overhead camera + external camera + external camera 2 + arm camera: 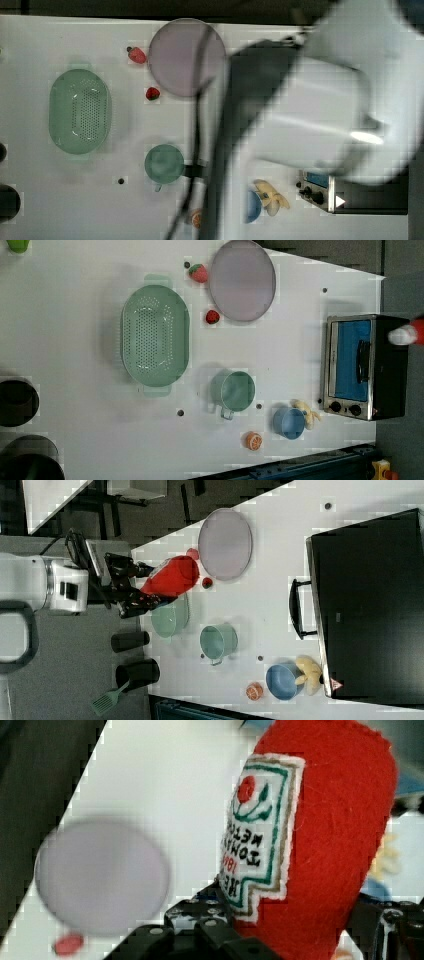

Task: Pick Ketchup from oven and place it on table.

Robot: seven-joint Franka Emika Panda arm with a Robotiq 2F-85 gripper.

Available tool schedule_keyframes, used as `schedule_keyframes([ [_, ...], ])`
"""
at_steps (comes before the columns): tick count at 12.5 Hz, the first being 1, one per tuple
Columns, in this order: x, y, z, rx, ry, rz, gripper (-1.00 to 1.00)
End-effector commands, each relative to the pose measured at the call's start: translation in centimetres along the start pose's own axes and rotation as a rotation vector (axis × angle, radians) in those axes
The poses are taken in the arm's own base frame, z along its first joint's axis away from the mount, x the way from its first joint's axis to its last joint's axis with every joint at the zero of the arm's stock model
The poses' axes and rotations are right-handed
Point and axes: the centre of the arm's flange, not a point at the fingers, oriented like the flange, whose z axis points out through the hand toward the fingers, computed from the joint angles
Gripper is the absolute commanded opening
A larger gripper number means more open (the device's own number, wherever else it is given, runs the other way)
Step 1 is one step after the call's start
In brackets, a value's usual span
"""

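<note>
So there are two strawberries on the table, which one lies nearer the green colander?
The darker strawberry, in the gap between the colander and the grey plate. The pinker strawberry lies beyond the colander's end.

Between the jaws of the gripper (pixel 280 940) the ketchup (pixel 320 845) looks like fuzzy red felt, with loose fibres along its edge and a stitched cloth label. The fingers (pixel 200 935) beside it are matt black, studded with small shiny screw heads. Beyond the jaws, the table (pixel 75 340) is smooth matt white, the colander (pixel 155 335) is pale green perforated plastic, and the oven (pixel 367 367) has a brushed silver metal frame around glossy blue glass.
</note>
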Motion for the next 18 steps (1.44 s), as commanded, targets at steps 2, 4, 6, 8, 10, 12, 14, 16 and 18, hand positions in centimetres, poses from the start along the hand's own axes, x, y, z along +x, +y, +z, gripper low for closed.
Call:
schedule_keyframes([
  [2,-9.0,-4.8,6.7,-0.107,-0.062,-0.199,0.27],
  [4,-9.7,-4.6,10.9,-0.146,-0.068,-0.21,0.27],
  [6,-9.3,-3.8,15.3,-0.15,-0.057,-0.203,0.27],
  [8,-9.1,-2.4,20.4,-0.143,-0.051,-0.19,0.27],
  [10,-9.2,-1.0,25.6,-0.136,-0.042,-0.183,0.27],
  [12,-9.5,-0.2,29.8,-0.128,-0.027,-0.181,0.27],
  [14,-9.5,0.1,33.2,-0.115,-0.007,-0.173,0.33],
  [16,-9.5,0.5,36.3,-0.137,-0.011,-0.169,0.74],
  [18,-9.4,0.2,37.6,-0.127,0.003,-0.173,1.0],
])
